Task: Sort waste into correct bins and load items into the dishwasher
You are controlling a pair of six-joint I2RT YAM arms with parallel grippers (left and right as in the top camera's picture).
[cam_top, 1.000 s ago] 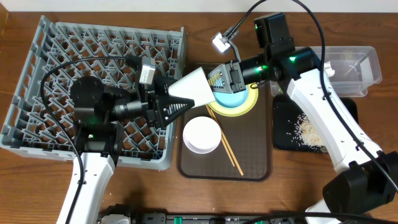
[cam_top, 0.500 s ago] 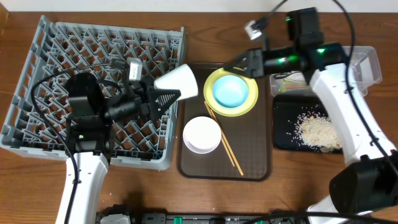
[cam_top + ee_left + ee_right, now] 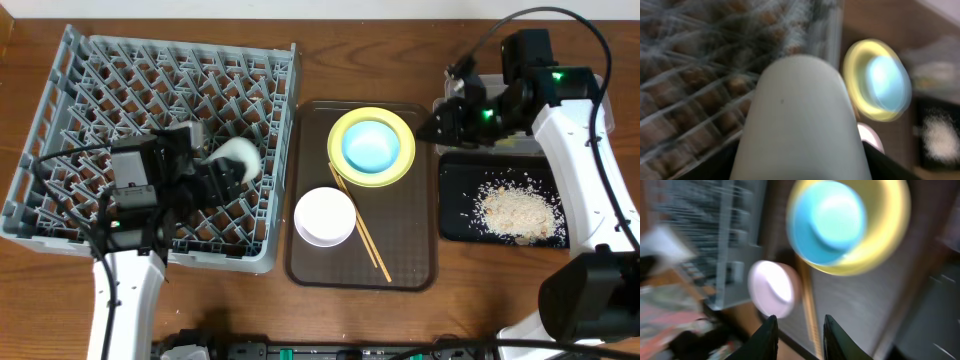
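My left gripper is shut on a white cup, lying on its side over the right part of the grey dishwasher rack. The cup fills the lower middle of the left wrist view and hides the fingers. A light-blue bowl sits in the pale-yellow plate. In front of them on the same tray lie a pinkish-white bowl and chopsticks. My right gripper hangs open and empty between the plate and the clear bin. The right wrist view is blurred, with its gripper above the tray.
The plate, bowls and chopsticks rest on a dark brown serving tray. A black tray at the right holds beige rice crumbs. My right arm covers most of the clear bin. Cables loop over the rack's left half.
My left gripper carried the white cup leftward from the tray's edge to over the rack. My right gripper drew back rightward from the plate toward the clear bin.
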